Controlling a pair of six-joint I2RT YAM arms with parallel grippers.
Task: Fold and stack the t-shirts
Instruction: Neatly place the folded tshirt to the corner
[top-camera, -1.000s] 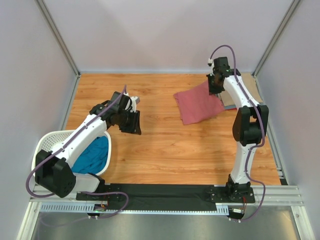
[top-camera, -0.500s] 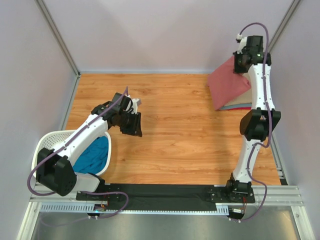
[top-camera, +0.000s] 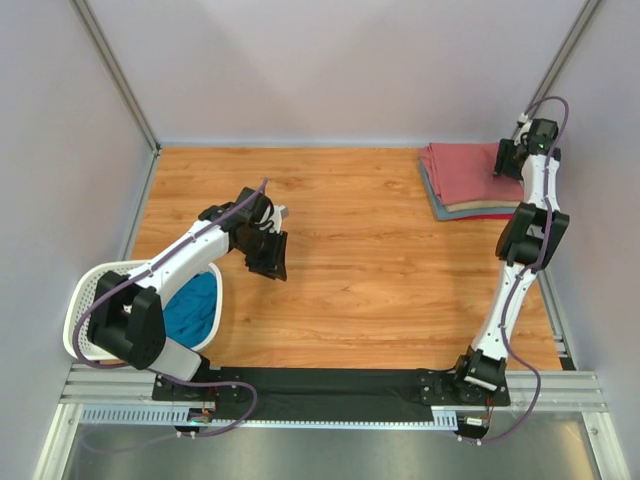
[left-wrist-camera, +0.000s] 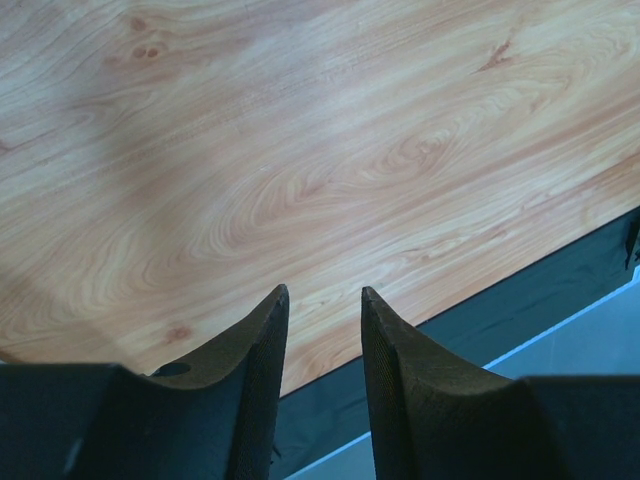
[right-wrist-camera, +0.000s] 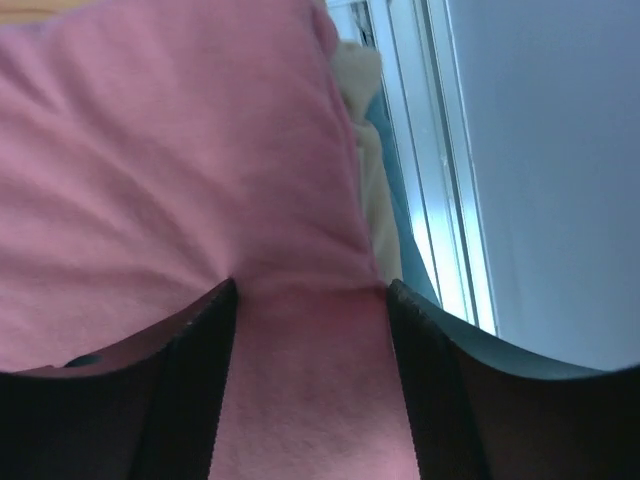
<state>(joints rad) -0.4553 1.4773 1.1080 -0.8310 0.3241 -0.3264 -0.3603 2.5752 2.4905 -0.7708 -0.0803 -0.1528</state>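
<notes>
The wooden table (top-camera: 360, 280) carries a neat stack of folded t-shirts in its far right corner, with the dusty rose-red shirt (top-camera: 462, 172) lying flat on top. A tan shirt (top-camera: 482, 208) shows along the stack's near edge and a grey-blue layer (top-camera: 431, 194) along its left edge. The right gripper (top-camera: 507, 160) is at the right side of this stack, low over the rose-red cloth. In the right wrist view its 2 fingers (right-wrist-camera: 190, 400) are spread wide, with the rose-red cloth filling the gap between them and pale tan and teal edges showing just beyond. Whether the fingertips touch the cloth cannot be told. At the table's near left corner stands a white perforated basket (top-camera: 88, 290) with 1 teal blue shirt (top-camera: 195, 308) crumpled inside. The left gripper (top-camera: 268, 255) hangs over bare wood left of the table's middle, near the basket. Its fingers (left-wrist-camera: 260, 360) are parted with nothing between them.
</notes>
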